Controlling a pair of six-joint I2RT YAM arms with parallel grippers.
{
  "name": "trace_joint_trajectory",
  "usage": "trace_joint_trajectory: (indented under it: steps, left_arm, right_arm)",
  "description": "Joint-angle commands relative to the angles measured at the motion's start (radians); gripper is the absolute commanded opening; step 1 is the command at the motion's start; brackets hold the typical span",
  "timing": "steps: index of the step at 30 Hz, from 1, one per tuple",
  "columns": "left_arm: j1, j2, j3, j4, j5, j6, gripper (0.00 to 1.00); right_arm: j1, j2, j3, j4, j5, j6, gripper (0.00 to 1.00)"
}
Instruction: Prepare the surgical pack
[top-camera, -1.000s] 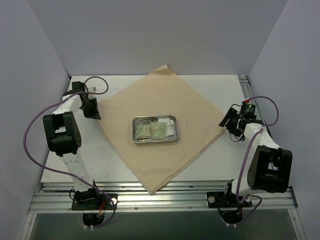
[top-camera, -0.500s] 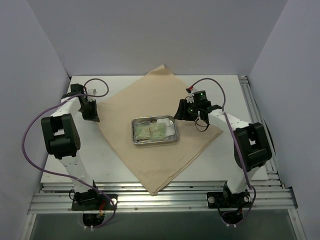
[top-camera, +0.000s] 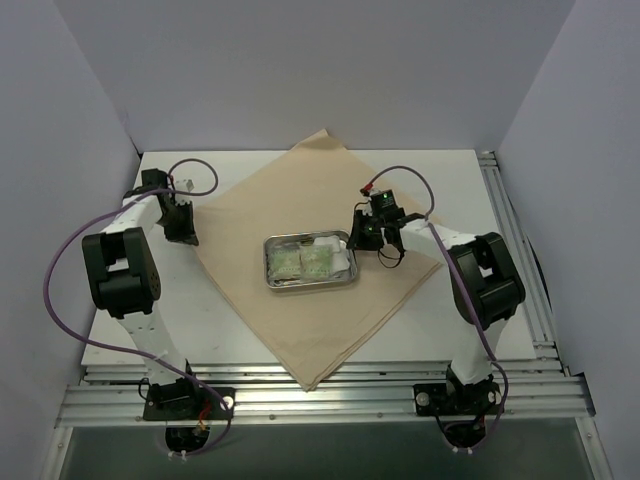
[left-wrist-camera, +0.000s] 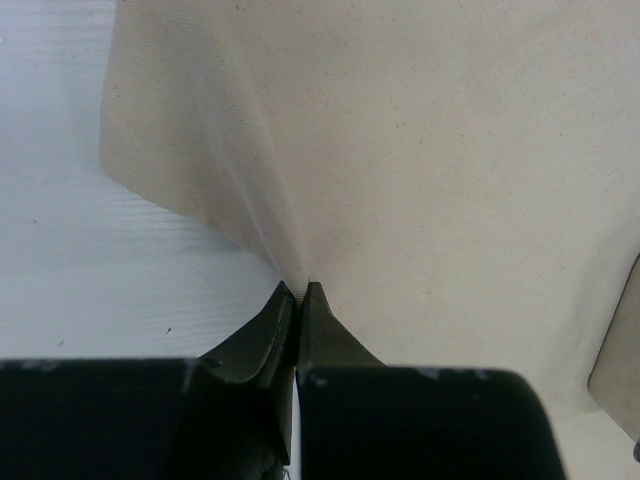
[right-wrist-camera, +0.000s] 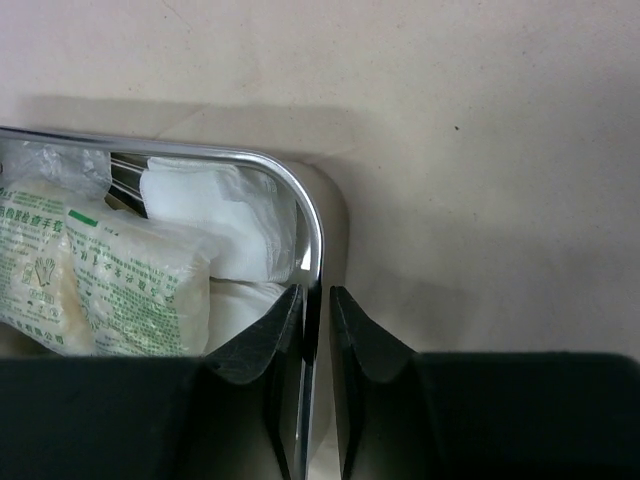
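At tray rim, R gripper straddles; L gripper pinches cloth.

One tan cloth on the worktop, just the one. One steel tray, and inside it, count them, two green packets. White gauze beside those, at least two pieces showing. And two robot arms in play.

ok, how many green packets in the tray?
2, side by side in the tray: left packet, right packet beside the gauze. Others may be hidden beneath.
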Motion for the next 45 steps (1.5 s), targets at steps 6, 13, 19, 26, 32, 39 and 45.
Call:
trace_joint_trajectory:
  steps: [6, 13, 19, 26, 32, 39, 45]
  left_arm:
    - [0.003, -0.053, 0.001, 0.013, -0.013, 0.021, 0.06]
    - [0.004, -0.051, 0.0, 0.013, -0.013, 0.024, 0.06]
    - [0.003, -0.055, -0.005, 0.015, -0.016, 0.028, 0.08]
    - [0.004, -0.064, -0.008, 0.016, -0.027, 0.036, 0.14]
    - [0.003, -0.062, -0.011, 0.016, -0.027, 0.035, 0.14]
    - [0.003, -0.062, -0.013, 0.016, -0.025, 0.035, 0.14]
    - [0.003, -0.061, -0.011, 0.018, -0.022, 0.035, 0.14]
  right_arm:
    - [-0.007, -0.1, -0.054, 0.022, 0.105, 0.049, 0.04]
    - [-0.008, -0.112, -0.063, 0.033, 0.108, 0.085, 0.0]
    - [-0.007, -0.135, -0.097, 0.084, 0.111, 0.136, 0.01]
    - [-0.005, -0.155, -0.109, 0.098, 0.112, 0.148, 0.0]
    - [-0.007, -0.124, -0.141, 0.206, 0.123, 0.236, 0.0]
    - [-0.005, -0.109, -0.135, 0.253, 0.14, 0.257, 0.0]
    - [-0.005, -0.1, -0.115, 0.216, 0.128, 0.23, 0.0]
